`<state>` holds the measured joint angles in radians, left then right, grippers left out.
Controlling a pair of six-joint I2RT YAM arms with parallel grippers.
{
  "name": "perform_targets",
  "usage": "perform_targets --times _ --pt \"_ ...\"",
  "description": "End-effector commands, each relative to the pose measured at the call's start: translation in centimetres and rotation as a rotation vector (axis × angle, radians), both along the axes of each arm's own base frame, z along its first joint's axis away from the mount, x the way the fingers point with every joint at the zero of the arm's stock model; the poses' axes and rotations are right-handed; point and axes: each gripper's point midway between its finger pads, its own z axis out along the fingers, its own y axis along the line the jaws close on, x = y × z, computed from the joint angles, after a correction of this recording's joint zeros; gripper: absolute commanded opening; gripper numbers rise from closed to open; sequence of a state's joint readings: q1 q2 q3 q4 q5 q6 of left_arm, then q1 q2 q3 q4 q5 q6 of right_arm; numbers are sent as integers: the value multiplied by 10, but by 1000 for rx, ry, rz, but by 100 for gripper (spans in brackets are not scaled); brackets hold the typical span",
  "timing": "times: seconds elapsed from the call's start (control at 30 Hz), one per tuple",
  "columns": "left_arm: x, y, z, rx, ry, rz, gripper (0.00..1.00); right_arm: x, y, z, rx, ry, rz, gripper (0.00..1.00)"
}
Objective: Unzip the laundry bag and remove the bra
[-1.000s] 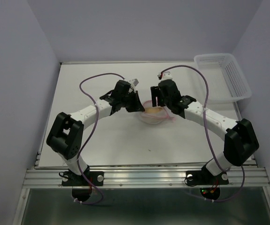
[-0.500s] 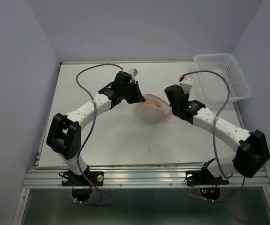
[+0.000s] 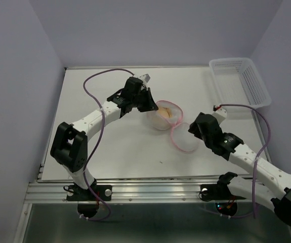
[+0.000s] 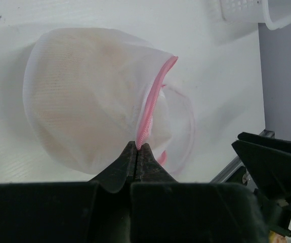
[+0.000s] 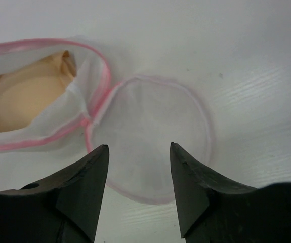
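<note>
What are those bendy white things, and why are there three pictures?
They are two robot arms bolted to a white table. One picture looks down from above; the other two come from a camera on each wrist. The left gripper is pinched shut on the pink rim of a round white mesh laundry bag, which lies unzipped. A soft beige bra sits inside. The right gripper hangs open over the bag's flat half. A white plastic lattice basket stands at the far right corner.

Robot lab enclosure, plain lilac walls, white table, aluminium mounting rail
</note>
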<state>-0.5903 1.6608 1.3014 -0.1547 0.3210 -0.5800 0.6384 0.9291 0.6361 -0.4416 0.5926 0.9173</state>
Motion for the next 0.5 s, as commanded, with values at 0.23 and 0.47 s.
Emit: perform_targets --times 0.23,0.47 --pt "-7 1 10 -5 -74 -29 0 61 121 79 -39 -178 583 71" --pt "-5 0 2 16 -58 -30 0 101 151 55 -102 -137 629 71"
